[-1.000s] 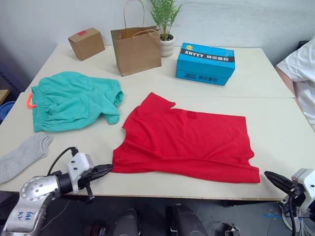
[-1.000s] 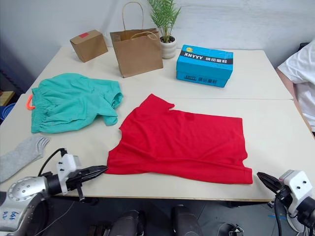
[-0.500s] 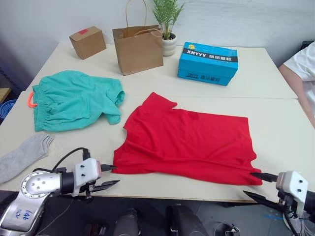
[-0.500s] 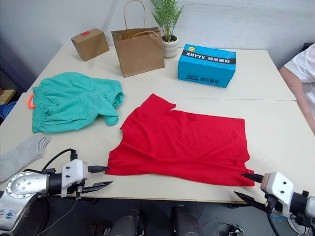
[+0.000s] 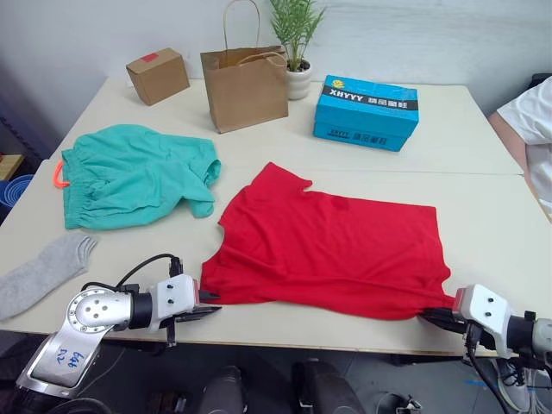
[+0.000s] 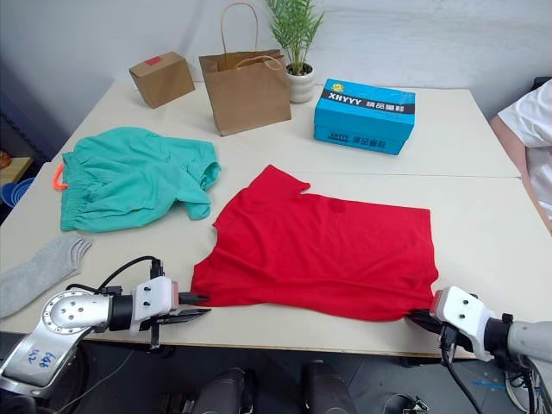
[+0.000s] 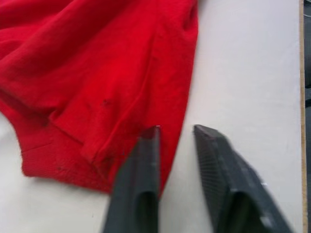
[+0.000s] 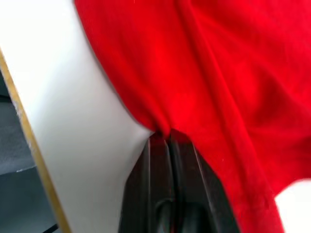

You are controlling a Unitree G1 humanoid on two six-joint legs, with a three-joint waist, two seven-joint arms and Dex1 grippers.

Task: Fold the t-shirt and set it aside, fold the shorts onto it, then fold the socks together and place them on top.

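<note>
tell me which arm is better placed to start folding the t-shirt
Right: its tool is already shut on the red t-shirt's near corner. The left tool is open, astride the opposite hem.

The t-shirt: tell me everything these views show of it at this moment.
The t-shirt is plain bright red soft cloth, spread mostly flat with a few wrinkles on the pale table, one short sleeve pointing toward the far side. Its near edge runs along the table's front edge. The right claw is shut on the near right corner, the cloth bunching into the closed fingers. The left claw is open at the near left corner, one finger over the hem, the other on bare table. The teal shorts lie apart from it.
</note>
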